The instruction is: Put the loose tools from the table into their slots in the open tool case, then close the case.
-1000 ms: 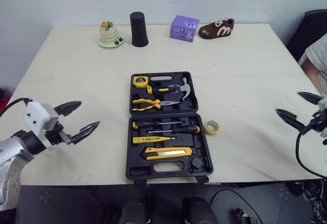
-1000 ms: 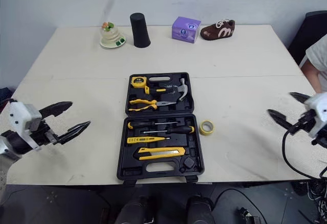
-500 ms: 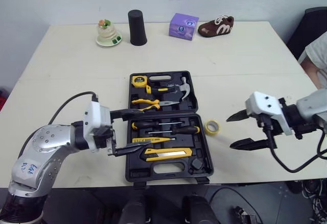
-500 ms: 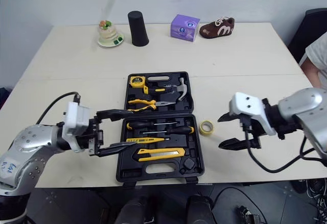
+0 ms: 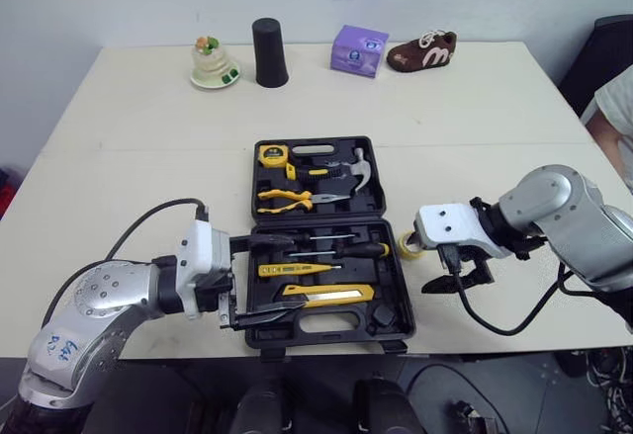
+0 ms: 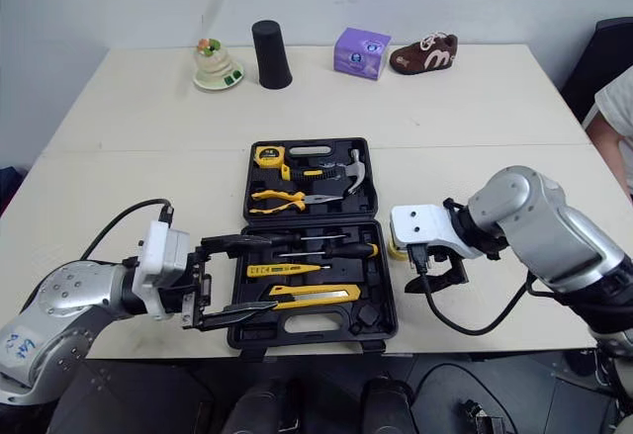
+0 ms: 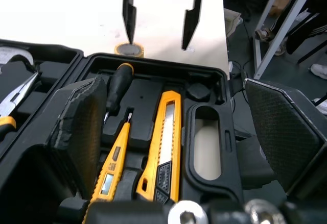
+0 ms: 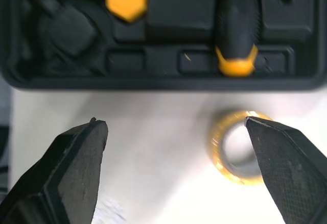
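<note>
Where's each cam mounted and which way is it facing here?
Left eye: on the head, facing forward and down over the table and open tool case; left arm and right arm show.
Right eye: same head, same scene, offset.
Left wrist: on the left arm, looking along its open jaws across the tool case toward the tape roll and the right jaws.
Right wrist: on the right arm, looking down between its open jaws at the tape roll and case edge.
Shared: tape roll and tool case, in all.

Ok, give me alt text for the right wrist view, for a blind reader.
The right gripper, jaws wide open, hangs over a yellow roll of tape lying on the white table just outside the black plastic tool case; a black screwdriver handle with a yellow collar sits inside.
</note>
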`<act>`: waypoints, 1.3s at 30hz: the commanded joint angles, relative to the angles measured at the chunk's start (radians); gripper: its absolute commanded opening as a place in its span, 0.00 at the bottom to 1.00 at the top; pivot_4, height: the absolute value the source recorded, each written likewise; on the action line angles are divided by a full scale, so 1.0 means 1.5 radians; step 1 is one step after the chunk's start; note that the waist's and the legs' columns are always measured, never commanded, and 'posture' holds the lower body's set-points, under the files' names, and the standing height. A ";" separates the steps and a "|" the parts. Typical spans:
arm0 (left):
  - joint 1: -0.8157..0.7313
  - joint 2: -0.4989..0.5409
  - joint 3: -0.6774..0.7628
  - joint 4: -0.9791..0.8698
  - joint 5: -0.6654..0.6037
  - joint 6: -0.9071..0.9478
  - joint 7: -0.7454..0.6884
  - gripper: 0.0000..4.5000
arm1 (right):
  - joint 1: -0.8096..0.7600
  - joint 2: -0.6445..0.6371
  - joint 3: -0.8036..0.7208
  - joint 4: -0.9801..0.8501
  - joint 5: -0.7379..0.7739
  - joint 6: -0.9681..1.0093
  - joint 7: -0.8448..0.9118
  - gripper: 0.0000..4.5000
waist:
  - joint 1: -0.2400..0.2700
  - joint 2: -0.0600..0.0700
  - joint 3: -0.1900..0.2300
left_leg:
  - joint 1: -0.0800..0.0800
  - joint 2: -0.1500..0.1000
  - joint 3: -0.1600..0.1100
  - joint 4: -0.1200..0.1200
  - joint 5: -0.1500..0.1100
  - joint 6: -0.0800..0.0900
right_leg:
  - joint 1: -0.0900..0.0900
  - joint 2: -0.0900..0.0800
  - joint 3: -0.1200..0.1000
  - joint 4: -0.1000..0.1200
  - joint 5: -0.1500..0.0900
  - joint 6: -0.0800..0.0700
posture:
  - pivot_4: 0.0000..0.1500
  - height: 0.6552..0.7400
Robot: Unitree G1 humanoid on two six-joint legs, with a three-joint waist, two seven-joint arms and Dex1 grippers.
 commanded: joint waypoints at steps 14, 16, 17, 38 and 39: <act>0.017 0.001 0.015 -0.036 -0.010 0.001 0.019 0.99 | -0.015 0.072 0.043 0.077 -0.144 -0.084 0.027 1.00 | -0.001 0.000 0.000 | 0.000 0.000 0.000 0.001 0.000 0.000 | 0.000 0.001 0.000 0.001 0.000 0.000 | 1.00 0.93; 0.017 0.001 0.015 -0.033 -0.008 -0.001 0.017 1.00 | -0.020 0.077 0.047 0.091 -0.149 -0.094 0.042 0.94 | -0.001 0.000 0.000 | 0.000 0.000 0.000 0.001 0.000 0.000 | 0.000 0.001 0.000 0.001 0.000 0.000 | 1.00 0.93; 0.018 0.001 0.015 -0.032 -0.007 -0.002 0.016 1.00 | -0.022 0.080 0.047 0.098 -0.152 -0.105 0.046 0.87 | -0.001 0.000 0.000 | -0.001 0.000 0.000 0.001 0.000 0.000 | 0.000 0.001 -0.001 0.001 0.000 0.000 | 1.00 0.93; 0.000 0.028 0.012 0.001 -0.011 -0.013 -0.050 1.00 | -0.133 -0.044 0.099 -0.012 0.267 -0.153 0.125 0.01 | -0.002 0.003 0.004 | -0.004 0.001 -0.001 0.004 0.000 0.000 | -0.004 0.001 -0.001 0.003 0.000 0.000 | 1.00 0.93; -0.004 0.028 0.004 0.002 -0.001 -0.018 -0.052 1.00 | -0.117 -0.032 0.108 -0.044 0.267 -0.148 0.125 0.01 | -0.002 0.002 0.004 | -0.004 0.001 -0.001 0.004 0.000 0.000 | -0.004 0.001 -0.001 0.003 0.000 0.000 | 1.00 0.93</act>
